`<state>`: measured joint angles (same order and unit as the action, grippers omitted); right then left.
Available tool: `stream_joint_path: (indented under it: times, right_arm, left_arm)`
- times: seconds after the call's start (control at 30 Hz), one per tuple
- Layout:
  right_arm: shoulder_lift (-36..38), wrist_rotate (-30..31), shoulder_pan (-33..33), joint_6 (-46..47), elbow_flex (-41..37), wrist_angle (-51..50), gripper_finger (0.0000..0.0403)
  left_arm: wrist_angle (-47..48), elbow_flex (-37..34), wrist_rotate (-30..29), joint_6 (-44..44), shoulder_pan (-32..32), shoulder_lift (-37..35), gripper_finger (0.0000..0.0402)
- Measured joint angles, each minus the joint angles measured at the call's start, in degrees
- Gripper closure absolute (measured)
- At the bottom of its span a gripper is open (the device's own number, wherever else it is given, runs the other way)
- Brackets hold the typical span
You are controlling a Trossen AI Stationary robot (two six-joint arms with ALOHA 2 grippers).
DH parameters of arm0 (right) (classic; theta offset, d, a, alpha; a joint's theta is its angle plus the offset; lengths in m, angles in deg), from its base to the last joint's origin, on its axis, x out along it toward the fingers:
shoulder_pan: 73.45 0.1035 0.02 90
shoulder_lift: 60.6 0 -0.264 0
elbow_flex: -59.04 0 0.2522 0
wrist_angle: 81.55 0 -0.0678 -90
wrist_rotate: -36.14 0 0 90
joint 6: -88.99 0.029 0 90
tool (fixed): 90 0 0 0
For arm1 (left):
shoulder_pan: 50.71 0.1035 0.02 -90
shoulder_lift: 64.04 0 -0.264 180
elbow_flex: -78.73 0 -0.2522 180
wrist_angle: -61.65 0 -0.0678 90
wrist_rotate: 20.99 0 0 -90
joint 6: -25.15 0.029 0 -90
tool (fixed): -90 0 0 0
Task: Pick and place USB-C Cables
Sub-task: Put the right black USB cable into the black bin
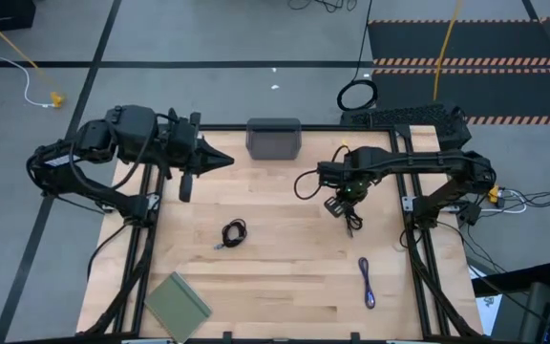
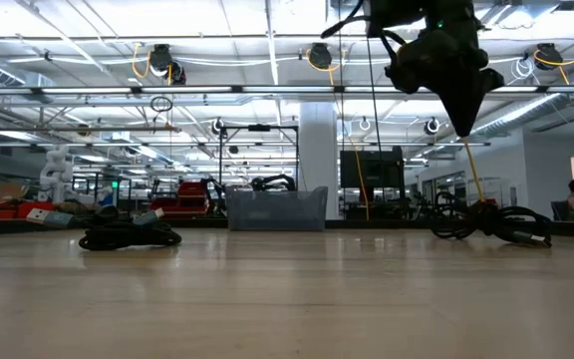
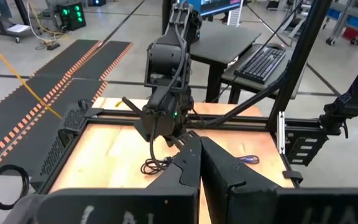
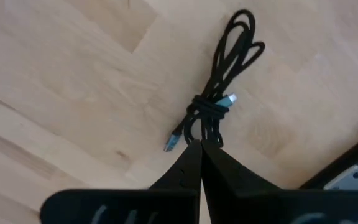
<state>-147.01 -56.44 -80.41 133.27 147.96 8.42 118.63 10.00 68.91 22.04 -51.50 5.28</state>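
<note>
While the right end effector (image 4: 201, 144) hovers closed, gripping nothing, just above the bundled black USB-C cable (image 4: 219, 93) lying right of centre on the tabletop (image 1: 285, 277), approach is under way; next: open, descend, grasp.

Both arms are matte black, built of rounded joint housings linked by slim straight tubes, with black cables looping loosely alongside the links. The left tool (image 1: 220, 160) ends in two flat, dark fingers (image 3: 185, 167) that taper to a sharp wedge. The right tool (image 1: 350, 222) has the same black wedge-shaped fingers (image 4: 194, 163). A small green light, possibly a status lamp, glows on the right arm's wrist housing.
</note>
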Motion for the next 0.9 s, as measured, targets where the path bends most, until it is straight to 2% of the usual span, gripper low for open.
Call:
stream_joint_path:
  times: [0.23,0.67,0.9]
  right_arm:
    - [0.0,4.2,-0.3,0.6,-1.4,2.1,0.0385]
    - [0.0,2.5,-4.1,-4.9,-14.7,15.1,0.0244]
    - [0.0,1.3,-6.5,-6.6,-21.0,23.5,0.0202]
  left_arm:
    - [-0.1,0.0,0.0,0.0,0.0,0.5,0.0396]
    - [-0.3,0.0,-0.1,-0.4,0.0,0.5,0.0396]
    - [-0.3,0.0,-1.8,-0.4,0.0,0.5,0.0396]
